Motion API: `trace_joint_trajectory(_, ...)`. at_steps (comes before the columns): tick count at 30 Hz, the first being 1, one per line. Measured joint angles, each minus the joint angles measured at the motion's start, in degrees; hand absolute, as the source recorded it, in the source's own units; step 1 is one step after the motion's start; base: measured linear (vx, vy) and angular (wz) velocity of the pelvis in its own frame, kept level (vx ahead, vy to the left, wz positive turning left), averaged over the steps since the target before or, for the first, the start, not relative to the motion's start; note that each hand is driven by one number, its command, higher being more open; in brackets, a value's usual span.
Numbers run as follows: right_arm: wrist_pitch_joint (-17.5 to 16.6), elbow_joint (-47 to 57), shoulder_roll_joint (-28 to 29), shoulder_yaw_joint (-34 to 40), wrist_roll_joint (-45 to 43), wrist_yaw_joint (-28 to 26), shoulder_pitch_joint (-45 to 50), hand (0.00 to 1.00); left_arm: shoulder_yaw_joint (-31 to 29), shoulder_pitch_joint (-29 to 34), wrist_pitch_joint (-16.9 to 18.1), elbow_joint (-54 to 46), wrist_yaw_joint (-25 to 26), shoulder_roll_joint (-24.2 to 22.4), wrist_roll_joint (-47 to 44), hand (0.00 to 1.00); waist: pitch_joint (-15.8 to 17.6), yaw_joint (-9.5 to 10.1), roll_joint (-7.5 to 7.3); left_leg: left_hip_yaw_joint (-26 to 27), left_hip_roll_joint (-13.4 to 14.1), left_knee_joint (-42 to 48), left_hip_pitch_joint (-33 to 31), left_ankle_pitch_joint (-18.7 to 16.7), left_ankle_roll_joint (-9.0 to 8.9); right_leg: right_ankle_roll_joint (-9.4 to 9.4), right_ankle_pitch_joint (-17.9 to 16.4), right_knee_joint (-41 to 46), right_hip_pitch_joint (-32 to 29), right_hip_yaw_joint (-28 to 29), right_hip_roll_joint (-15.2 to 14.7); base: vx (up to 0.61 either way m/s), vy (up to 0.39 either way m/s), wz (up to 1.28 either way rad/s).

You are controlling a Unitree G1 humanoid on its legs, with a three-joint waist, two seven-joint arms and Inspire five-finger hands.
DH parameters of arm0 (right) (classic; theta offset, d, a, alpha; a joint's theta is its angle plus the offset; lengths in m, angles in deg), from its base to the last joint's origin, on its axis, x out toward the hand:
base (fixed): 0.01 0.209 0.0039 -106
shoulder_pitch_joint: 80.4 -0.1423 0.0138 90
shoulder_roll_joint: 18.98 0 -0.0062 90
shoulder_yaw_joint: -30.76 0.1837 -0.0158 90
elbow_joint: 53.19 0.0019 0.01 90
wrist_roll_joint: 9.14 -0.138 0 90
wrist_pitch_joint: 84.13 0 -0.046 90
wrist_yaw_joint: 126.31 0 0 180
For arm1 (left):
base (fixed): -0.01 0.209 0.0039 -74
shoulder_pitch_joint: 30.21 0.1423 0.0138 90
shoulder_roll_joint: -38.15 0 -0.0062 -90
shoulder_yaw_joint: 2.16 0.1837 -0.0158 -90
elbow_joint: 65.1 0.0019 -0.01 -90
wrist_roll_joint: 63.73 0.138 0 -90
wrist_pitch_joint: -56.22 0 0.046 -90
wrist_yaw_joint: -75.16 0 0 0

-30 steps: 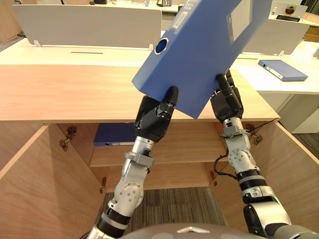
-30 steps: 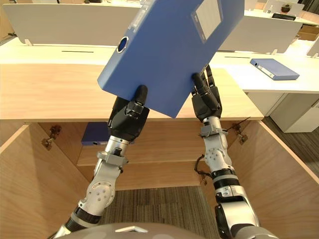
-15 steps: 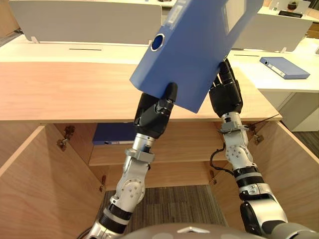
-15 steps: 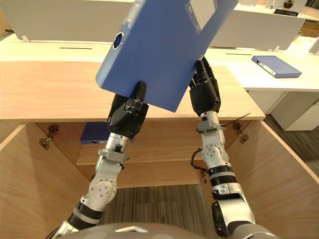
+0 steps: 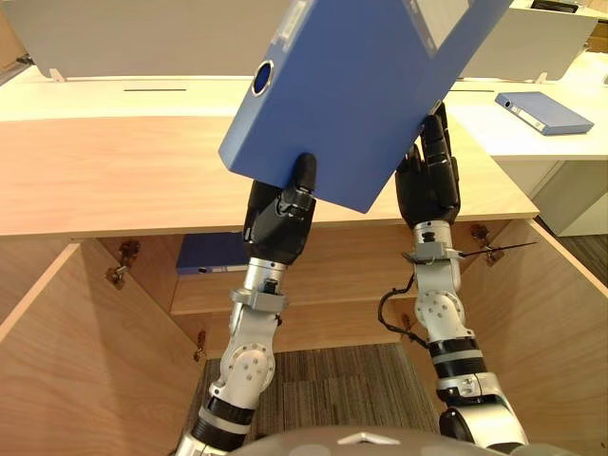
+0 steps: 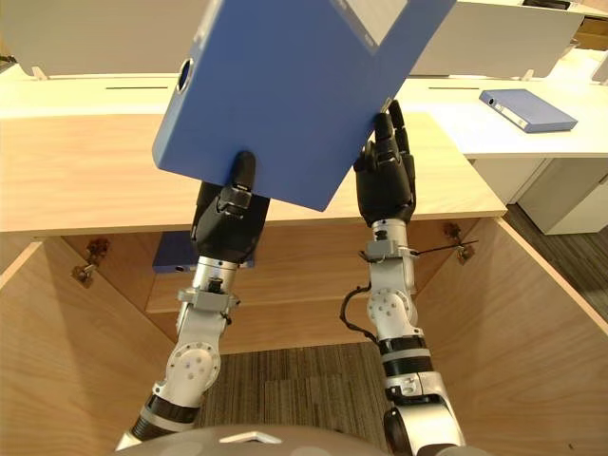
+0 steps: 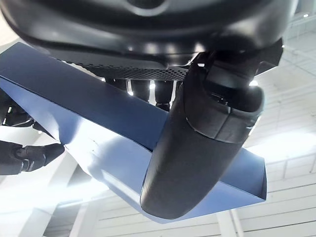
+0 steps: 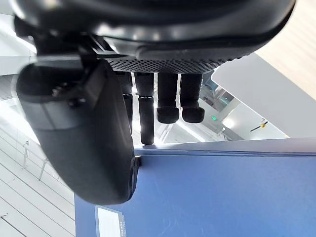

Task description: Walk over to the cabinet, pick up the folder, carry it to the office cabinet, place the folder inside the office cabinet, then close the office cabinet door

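Observation:
A large blue folder point(image 5: 361, 85) hangs tilted in the air above the wooden cabinet top point(image 5: 114, 171). My left hand point(image 5: 277, 223) grips its lower edge, thumb pressed on the front face and fingers behind. In the left wrist view that thumb point(image 7: 197, 148) lies across the folder point(image 7: 98, 128). My right hand point(image 5: 429, 185) stands at the folder's lower right edge. In the right wrist view its fingers point(image 8: 168, 98) stop at the edge of the folder point(image 8: 222, 197), with the thumb on the near face.
The cabinet below stands with both doors point(image 5: 66, 361) swung open. A second blue folder point(image 5: 211, 255) lies on its inner shelf point(image 5: 323, 285). Another blue folder point(image 5: 537, 109) rests on the white desk at the right. White desk dividers stand behind.
My right hand's fingers have closed at the folder's edge. The folder has come closer and a little left. The camera has shifted slightly.

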Motion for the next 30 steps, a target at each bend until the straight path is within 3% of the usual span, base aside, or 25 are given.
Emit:
trace_joint_trajectory(1, 0.1, 0.0, 0.2, 0.0, 0.1, 0.0, 0.2, 0.00, -0.4, 0.2, -0.2, 0.0, 0.0, -0.1, 0.3, 0.00, 0.0, -0.03, 0.05, 0.0, 0.0, 0.0, 0.0, 0.0, -0.02, -0.03, 0.0, 0.0, 0.0, 0.0, 0.0, 0.00, 0.000, 0.00)
trace_joint_trajectory(2, 0.3, 0.1, 0.6, -0.1, 0.1, 0.0, 0.5, 1.00, -1.1, 0.7, -0.4, 0.0, 0.0, -0.1, 0.8, 0.00, -0.1, -0.08, 0.13, 0.0, 0.0, 0.0, 0.1, 0.0, -0.06, -0.05, 0.0, 0.0, 0.0, 0.0, 0.0, 0.00, 0.000, 0.00)
trace_joint_trajectory(5, 0.6, 0.7, 0.9, -0.5, 0.1, 0.0, 1.5, 1.00, -1.6, 1.4, -0.4, 0.1, 0.1, -0.1, 1.5, 0.00, -0.1, -0.05, 0.28, 0.0, 0.0, 0.0, 0.1, 0.1, -0.12, -0.08, -0.1, -0.1, -0.1, -0.1, 0.0, 0.00, 0.000, 0.00)
trace_joint_trajectory(15, 2.6, 4.0, -1.3, -1.2, 15.2, 0.3, 4.3, 1.00, -5.5, 1.5, -0.9, 0.1, 0.1, -0.1, 2.8, 0.00, -0.2, -0.17, 0.45, -0.1, 0.0, 0.0, 0.1, 0.2, -0.21, -0.09, -0.1, -0.2, -0.1, -0.1, 0.0, 0.00, 0.000, 0.00)
trace_joint_trajectory(30, 2.7, 2.4, -1.4, 0.6, 13.7, 1.5, 6.1, 1.00, -4.9, 1.5, -2.3, 0.1, 0.2, -0.1, 5.2, 0.00, -0.9, -0.55, 1.44, -0.4, -0.1, 0.0, 0.0, 0.7, -0.03, -0.09, -0.1, 0.0, 0.0, -0.5, 0.0, 0.00, 0.000, 0.00)
